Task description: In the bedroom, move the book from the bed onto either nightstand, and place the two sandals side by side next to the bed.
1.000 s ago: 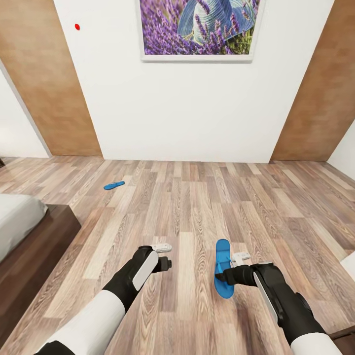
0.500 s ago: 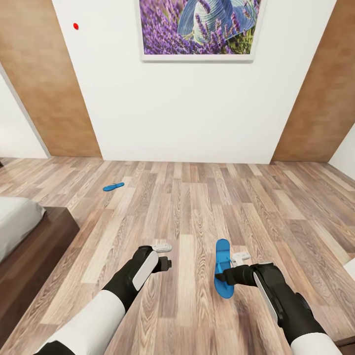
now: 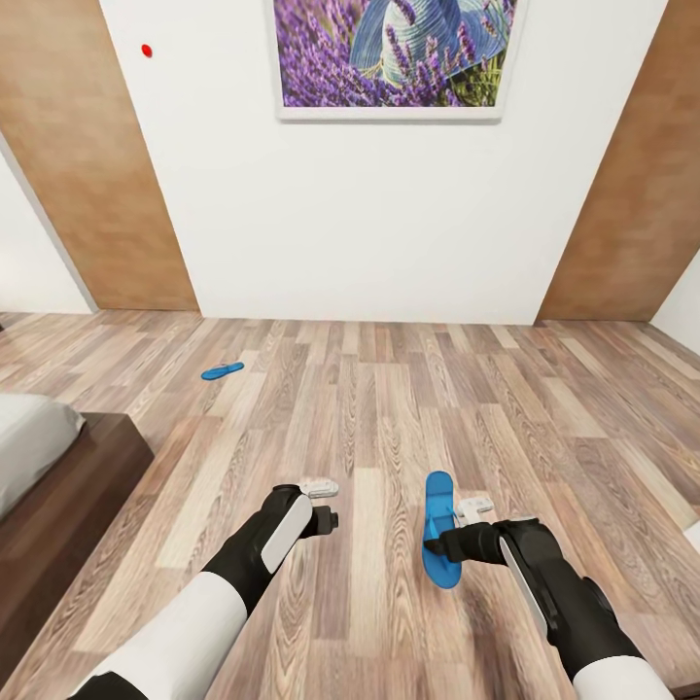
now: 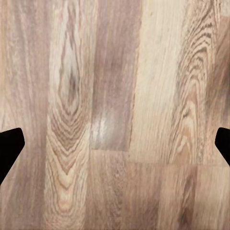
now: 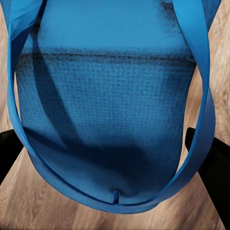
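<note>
My right gripper is pinching one blue sandal and holds it above the wood floor. In the right wrist view the sole of this sandal is between the two dark fingers, and its blue straps run down both sides. My left gripper holds nothing. In the left wrist view its two black fingertips are far apart at the two edges, so it is spread, and between them I see the bare planks.

I count two sandals. The second sandal lies flat on the floor, well apart from the first one, ahead of my left arm and near the wall. I see one corner of the bed, with the dark frame and the off-white mattress, at my left side. There is one framed picture of lavender on the wall, two brown wooden panels, and one small red dot on the wall. I can read no writing or label anywhere.
</note>
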### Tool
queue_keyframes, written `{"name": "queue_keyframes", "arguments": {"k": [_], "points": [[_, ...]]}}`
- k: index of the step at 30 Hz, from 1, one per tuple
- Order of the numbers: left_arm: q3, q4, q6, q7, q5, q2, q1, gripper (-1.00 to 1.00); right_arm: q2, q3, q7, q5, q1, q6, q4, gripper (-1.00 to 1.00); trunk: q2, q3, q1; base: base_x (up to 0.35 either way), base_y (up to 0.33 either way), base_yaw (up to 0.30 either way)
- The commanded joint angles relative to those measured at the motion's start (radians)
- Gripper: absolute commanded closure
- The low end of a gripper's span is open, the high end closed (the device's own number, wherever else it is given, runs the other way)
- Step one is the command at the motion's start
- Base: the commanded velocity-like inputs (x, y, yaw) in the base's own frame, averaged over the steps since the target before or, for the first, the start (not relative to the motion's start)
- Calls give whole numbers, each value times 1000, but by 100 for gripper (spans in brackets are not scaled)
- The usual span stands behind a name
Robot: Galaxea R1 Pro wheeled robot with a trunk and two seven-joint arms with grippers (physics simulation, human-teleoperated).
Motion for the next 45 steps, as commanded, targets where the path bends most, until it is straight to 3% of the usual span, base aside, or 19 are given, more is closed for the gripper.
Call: {"name": "queue_keyframes", "arguments": {"k": [1,45], "points": [[-1,-1,1,10,10,0,-1,-100,-1,1,7,8,-1,3,-1,100,0,-1,0,76,0,0],[-1,-1,1,9,10,0,-1,-100,-2,0,7,9,-1,2,-1,100,0,-1,0,74,0,0]]}}
